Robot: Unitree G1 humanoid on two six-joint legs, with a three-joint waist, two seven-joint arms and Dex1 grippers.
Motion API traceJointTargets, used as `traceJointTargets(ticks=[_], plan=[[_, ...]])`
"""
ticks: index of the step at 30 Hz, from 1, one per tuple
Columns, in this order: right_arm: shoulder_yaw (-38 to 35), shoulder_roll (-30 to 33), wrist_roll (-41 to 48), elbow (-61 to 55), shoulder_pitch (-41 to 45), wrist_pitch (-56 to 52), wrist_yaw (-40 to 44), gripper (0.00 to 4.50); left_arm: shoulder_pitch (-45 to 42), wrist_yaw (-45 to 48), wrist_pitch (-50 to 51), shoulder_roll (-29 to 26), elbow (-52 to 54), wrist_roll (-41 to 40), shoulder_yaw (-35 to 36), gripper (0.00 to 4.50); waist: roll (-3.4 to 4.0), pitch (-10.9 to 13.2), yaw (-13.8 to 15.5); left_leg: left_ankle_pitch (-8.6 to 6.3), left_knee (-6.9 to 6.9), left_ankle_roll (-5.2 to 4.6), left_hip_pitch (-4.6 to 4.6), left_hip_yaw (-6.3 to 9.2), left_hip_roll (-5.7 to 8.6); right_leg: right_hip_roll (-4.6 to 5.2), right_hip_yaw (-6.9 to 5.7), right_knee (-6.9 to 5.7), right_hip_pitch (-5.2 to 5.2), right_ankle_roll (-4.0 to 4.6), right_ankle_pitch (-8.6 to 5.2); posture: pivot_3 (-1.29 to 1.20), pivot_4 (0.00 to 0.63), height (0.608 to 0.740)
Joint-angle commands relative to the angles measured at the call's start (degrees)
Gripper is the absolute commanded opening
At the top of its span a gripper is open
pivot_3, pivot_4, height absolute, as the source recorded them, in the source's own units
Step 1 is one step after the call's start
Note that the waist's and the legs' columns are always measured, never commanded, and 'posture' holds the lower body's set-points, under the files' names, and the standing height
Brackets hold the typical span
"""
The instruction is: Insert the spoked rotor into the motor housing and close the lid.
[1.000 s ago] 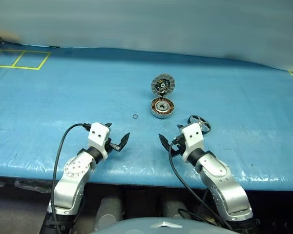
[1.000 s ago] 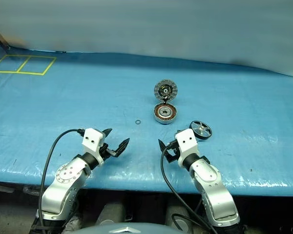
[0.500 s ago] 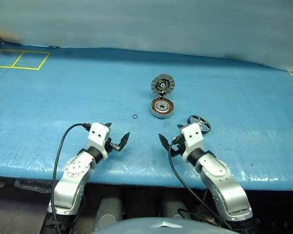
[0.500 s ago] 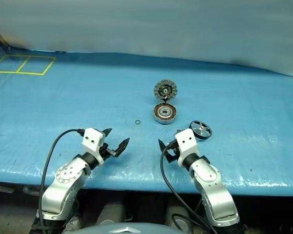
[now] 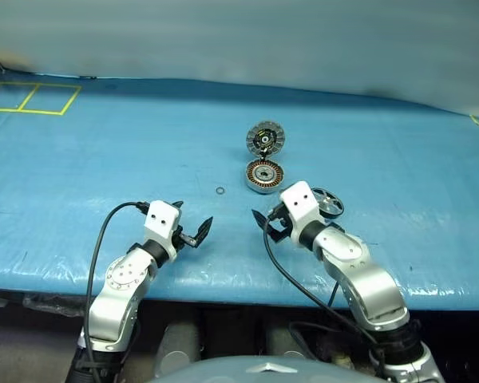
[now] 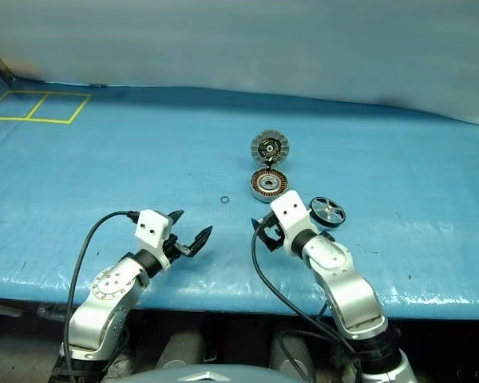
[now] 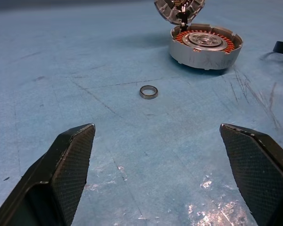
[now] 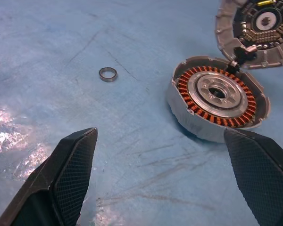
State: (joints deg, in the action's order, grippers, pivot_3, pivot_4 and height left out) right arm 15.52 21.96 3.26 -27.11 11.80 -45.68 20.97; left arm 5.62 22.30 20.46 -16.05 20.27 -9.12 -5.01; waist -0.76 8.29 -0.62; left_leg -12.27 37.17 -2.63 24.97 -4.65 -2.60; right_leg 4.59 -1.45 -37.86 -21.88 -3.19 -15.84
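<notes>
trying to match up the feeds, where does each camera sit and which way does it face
Head stereo pair: looks forward and down over the blue table; both arms, left gripper and right gripper show.
Left wrist: looks along its own fingers at the small ring.
Right wrist: looks along its own fingers at the motor housing.
Shared: ring, housing, open lid.

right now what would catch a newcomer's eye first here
The open motor housing with its copper windings sits mid-table on the blue mat, its lid standing up behind it. A black spoked rotor lies to its right, a small metal ring to its left.
</notes>
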Motion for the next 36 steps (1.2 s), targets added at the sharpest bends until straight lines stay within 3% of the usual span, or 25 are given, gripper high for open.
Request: traceJointTargets(ticks=[1, 6, 12, 18, 36], plan=[[6.7, 6.2, -2.6, 1.7, 10.9, -2.1, 8.1, 4.47, -0.6, 0.2, -1.0, 0.1, 1.8, 0.2, -0.8, 4.50, 0.07, 0.0, 0.0, 0.01, 0.01, -0.02, 0.03, -0.02, 0.02, -0.01, 0.01, -0.01, -0.04, 0.00, 0.00, 0.00, 0.150, 0.740], [12.0, 5.2, -4.4, 13.7, 24.9, -1.1, 12.6, 4.47, -0.2, 0.7, -3.4, -0.1, 2.3, 1.5, -2.7, 4.50, 0.06, 0.0, 0.0, 0.01, -0.08, -0.05, 0.03, 0.01, 0.01, -0.04, -0.05, 0.00, -0.06, 0.05, -0.02, 0.00, 0.150, 0.740], [14.4, 1.4, -7.8, 31.6, 33.3, 4.4, 14.0, 4.47, 1.6, 0.0, -4.6, 0.5, 3.1, 2.2, -3.9, 4.50, 0.06, 0.0, 0.0, 0.00, -0.02, -0.10, 0.35, -0.02, 0.06, -0.16, -0.09, -0.03, -0.05, -0.40, 0.24, 0.00, 0.150, 0.740], [13.4, -0.2, -10.0, 38.4, 35.3, 7.3, 14.7, 4.47, 2.7, -0.7, -5.0, 1.0, 3.4, 2.2, -3.9, 4.50, 0.07, 0.0, -0.1, -0.01, 0.01, -0.12, 0.45, -0.05, 0.07, -0.16, -0.12, -0.05, -0.11, -0.49, 0.29, 0.00, 0.150, 0.740], [11.5, 2.2, -11.7, 41.5, 33.3, 6.4, 18.0, 4.47, 2.0, -1.1, -5.2, 1.8, 2.4, 1.9, -4.1, 4.50, 0.08, 0.0, -0.1, 0.02, 0.01, -0.09, 0.45, -0.04, 0.06, -0.19, -0.12, -0.10, -0.12, -0.52, 0.30, 0.00, 0.150, 0.740]])
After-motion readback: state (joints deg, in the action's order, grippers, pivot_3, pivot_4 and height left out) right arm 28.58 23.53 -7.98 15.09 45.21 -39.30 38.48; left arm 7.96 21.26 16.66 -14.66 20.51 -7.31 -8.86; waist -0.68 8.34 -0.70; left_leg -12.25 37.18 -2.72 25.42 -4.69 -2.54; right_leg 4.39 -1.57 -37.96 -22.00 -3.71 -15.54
